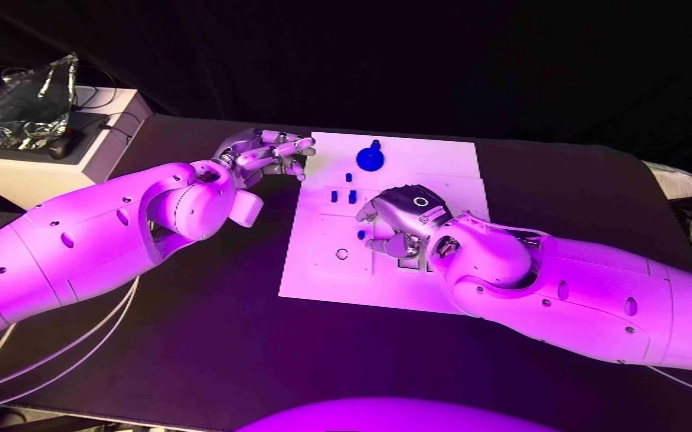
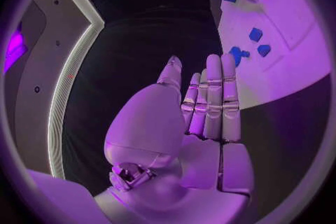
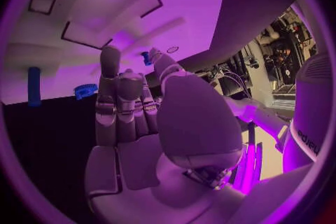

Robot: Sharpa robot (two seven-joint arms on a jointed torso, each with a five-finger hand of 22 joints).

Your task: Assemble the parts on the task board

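1. The right hand (image 1: pixel 404 220) was seen over the middle of the task board (image 1: pixel 325 277); a small blue part (image 3: pixel 146 58) was on the board near its open fingertips.
2. Small blue parts (image 1: pixel 342 195) were found on the board just beyond that hand.
3. The left hand (image 1: pixel 268 157) was held at the board's far left edge, fingers straight and together, nothing gripped.
4. A round blue part (image 1: pixel 371 158) lay near the board's far edge.
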